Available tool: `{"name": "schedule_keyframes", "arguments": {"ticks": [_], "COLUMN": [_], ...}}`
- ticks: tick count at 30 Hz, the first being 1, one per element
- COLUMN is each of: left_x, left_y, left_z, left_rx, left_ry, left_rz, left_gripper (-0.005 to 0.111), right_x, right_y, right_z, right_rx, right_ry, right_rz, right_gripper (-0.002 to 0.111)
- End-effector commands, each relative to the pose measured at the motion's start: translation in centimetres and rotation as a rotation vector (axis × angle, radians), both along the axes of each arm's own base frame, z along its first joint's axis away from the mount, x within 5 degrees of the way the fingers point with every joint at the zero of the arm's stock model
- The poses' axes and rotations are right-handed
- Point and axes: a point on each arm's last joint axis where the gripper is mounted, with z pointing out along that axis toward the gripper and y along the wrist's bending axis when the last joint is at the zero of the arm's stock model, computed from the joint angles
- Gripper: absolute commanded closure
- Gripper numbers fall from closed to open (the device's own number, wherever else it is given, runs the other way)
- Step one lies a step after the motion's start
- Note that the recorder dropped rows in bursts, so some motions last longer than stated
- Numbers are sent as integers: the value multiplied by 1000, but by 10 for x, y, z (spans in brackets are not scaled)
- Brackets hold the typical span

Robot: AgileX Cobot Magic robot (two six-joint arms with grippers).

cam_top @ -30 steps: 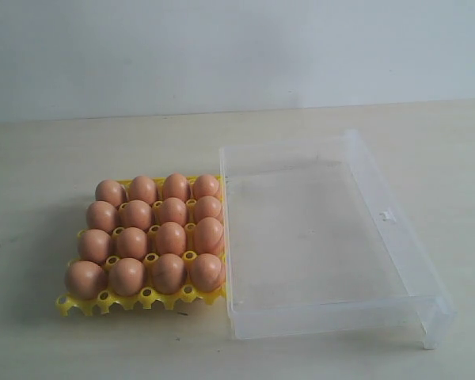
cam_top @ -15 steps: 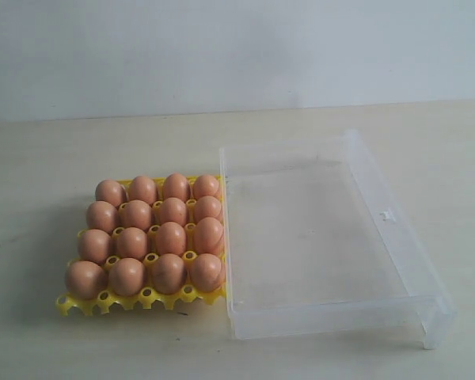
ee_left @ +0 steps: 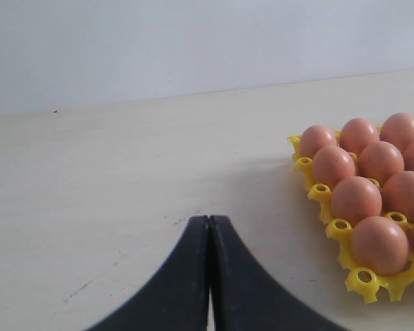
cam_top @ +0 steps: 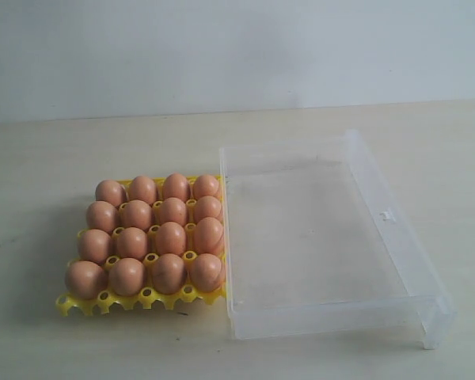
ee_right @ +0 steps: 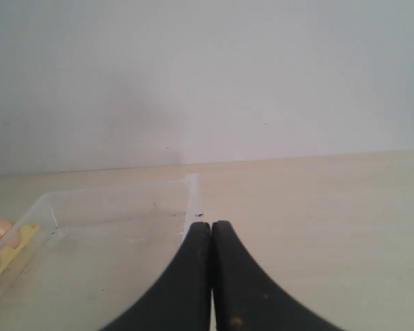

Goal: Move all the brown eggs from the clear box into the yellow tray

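Together: left hand (ee_left: 209, 227), right hand (ee_right: 211, 231); brown eggs (cam_top: 152, 237) fill yellow tray (cam_top: 83, 305) beside clear box (cam_top: 332, 317).

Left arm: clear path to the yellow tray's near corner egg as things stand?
Probably yes: only bare table between the left arm's shut jaws and the yellow tray; that egg sits exposed at its corner.

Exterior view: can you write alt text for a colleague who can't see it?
Sixteen brown eggs fill every cup of the yellow tray, four rows of four, on a pale table. The clear box lies directly to the tray's right, larger than the tray, with no eggs in it.
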Motion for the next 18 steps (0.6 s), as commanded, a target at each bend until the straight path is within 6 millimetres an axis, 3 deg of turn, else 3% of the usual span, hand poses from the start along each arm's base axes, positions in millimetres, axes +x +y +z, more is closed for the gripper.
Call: {"name": "schedule_keyframes", "arguments": {"ticks": [1, 18], "left_x": [0, 0], "left_y": [0, 0], "left_z": [2, 2], "left_rx": [-9, -9], "left_ry": [-5, -5], "left_rz": [-5, -5], "left_gripper": [107, 107], "right_x": [0, 0], "right_y": [-1, -1], "right_z": [0, 0], "right_rx": [-17, -11], "right_ry": [-17, -16], "right_rz": [-9, -22], "right_gripper": [108, 108]}}
